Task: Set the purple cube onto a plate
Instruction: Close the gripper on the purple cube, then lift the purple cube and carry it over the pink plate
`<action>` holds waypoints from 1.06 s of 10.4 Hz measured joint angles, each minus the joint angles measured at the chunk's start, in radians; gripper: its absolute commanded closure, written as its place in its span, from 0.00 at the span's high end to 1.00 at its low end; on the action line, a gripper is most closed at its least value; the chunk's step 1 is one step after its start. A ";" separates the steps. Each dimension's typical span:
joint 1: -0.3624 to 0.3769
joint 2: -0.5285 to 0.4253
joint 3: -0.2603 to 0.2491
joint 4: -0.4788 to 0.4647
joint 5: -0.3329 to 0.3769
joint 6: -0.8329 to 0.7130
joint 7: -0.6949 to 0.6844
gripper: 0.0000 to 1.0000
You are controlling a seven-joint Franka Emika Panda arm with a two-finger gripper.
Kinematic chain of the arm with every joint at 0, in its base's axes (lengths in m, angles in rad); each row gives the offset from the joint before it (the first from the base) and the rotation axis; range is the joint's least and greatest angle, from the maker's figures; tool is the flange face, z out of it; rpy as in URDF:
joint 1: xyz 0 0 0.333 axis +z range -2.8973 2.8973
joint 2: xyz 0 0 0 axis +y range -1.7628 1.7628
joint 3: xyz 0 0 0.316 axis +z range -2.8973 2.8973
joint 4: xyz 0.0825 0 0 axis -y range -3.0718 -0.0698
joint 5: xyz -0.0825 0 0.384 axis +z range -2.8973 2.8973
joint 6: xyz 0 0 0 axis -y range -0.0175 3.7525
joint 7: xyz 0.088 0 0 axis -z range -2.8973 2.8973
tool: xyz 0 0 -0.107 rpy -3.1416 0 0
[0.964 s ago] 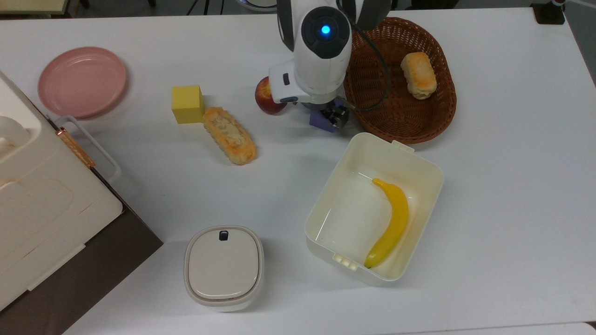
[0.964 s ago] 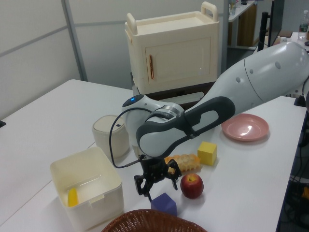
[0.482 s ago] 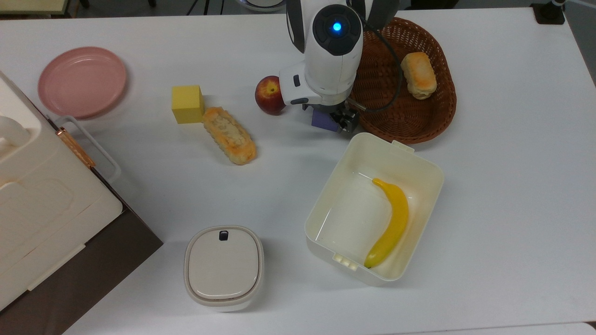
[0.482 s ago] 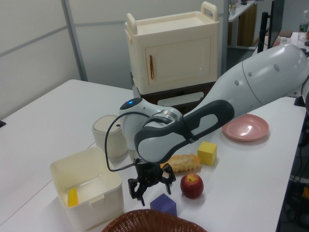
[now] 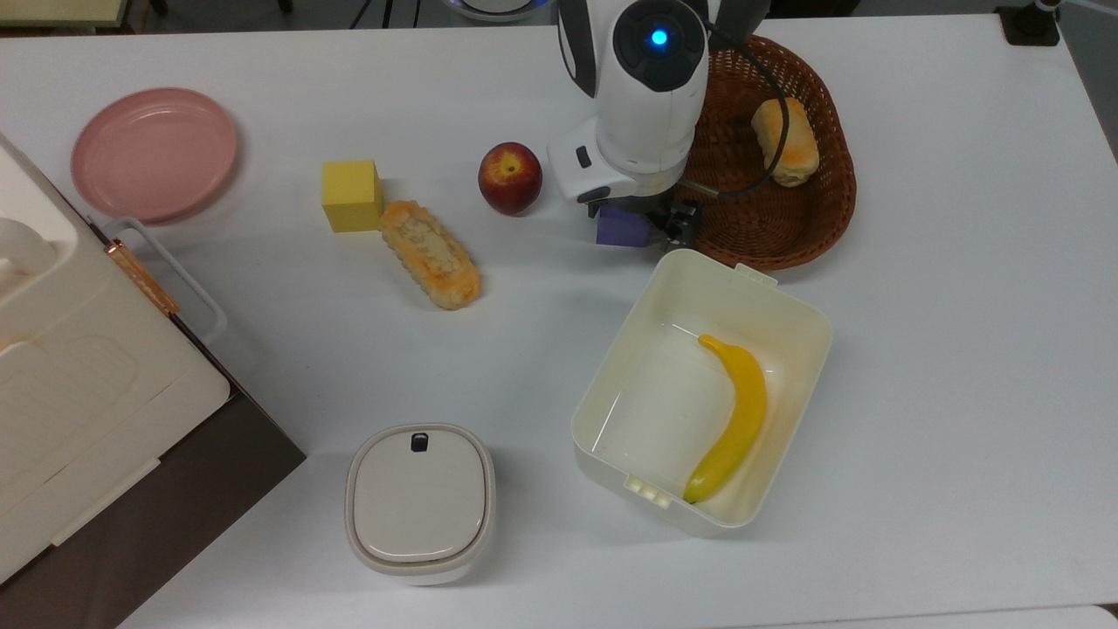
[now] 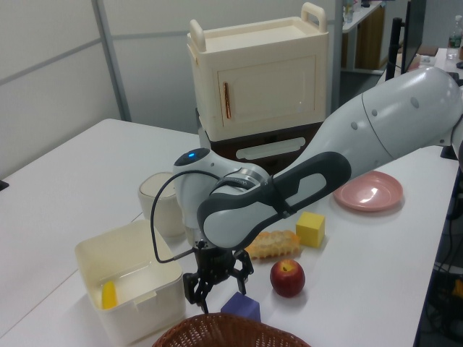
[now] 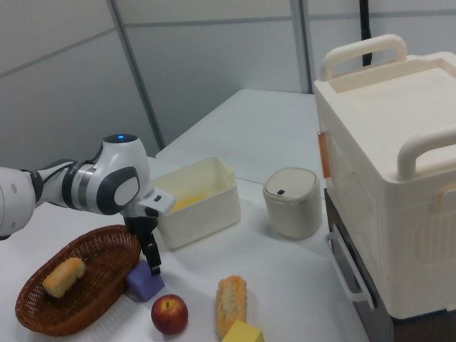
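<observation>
My gripper [image 6: 203, 288] hangs with fingers spread beside the purple cube [image 6: 241, 306], grasping nothing. I should centre over it, then descend squarely.

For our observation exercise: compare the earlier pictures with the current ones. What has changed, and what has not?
The gripper slid toward the top view's right, off the purple cube, toward the basket; the apple became fully visible. The cube stays ungrasped on the table; the plate is unmoved.
</observation>
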 measured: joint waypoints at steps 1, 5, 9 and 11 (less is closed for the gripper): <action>0.000 0.003 0.005 -0.001 0.000 -0.002 -0.028 1.00; -0.002 0.015 0.006 -0.001 0.000 -0.082 -0.205 1.00; -0.010 0.017 0.004 0.002 0.000 -0.196 -0.304 0.66; -0.011 0.017 0.004 0.003 0.000 -0.199 -0.307 0.46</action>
